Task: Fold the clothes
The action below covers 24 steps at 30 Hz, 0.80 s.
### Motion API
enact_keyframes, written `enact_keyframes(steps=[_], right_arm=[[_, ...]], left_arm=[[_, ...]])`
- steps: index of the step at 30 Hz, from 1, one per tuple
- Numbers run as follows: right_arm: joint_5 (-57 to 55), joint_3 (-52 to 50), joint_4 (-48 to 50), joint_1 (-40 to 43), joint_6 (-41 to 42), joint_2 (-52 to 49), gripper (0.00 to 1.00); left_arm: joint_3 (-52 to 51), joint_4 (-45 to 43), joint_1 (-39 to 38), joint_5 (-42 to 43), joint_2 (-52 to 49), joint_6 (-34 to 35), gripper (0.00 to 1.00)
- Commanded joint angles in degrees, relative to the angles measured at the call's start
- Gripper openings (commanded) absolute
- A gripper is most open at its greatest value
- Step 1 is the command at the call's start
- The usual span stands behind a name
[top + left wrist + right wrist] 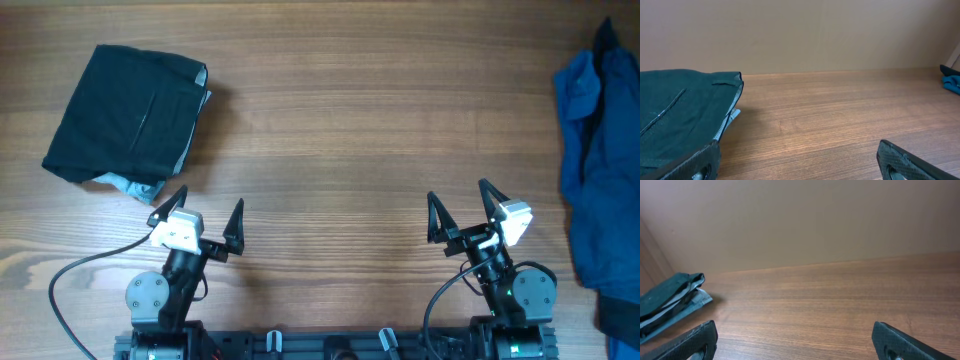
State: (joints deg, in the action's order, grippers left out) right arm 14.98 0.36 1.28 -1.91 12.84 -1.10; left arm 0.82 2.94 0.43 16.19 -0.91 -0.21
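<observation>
Lying folded square, dark garment (125, 112)

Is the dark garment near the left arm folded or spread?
Folded: the dark garment is a compact rectangle, layers stacked at its edge.

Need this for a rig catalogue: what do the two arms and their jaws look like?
The left arm and the right arm are black, each with a white block at the wrist, two pointed black jaws, a grey round joint near its base, and a black cable trailing off.
</observation>
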Motion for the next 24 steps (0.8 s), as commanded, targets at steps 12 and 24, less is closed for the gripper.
enact_keyframes(steps=[12, 24], right_arm=[[9.1, 7.1, 0.9, 0.3, 8.2, -2.4, 1.00], [8.9, 48.5, -32.2, 0.3, 3.2, -56.7, 1.00]], left_arm=[[5.6, 0.1, -0.3, 4.0, -4.3, 11.2, 1.00], [50.3, 34.2, -0.3, 4.5, -52.0, 11.2, 1.00]])
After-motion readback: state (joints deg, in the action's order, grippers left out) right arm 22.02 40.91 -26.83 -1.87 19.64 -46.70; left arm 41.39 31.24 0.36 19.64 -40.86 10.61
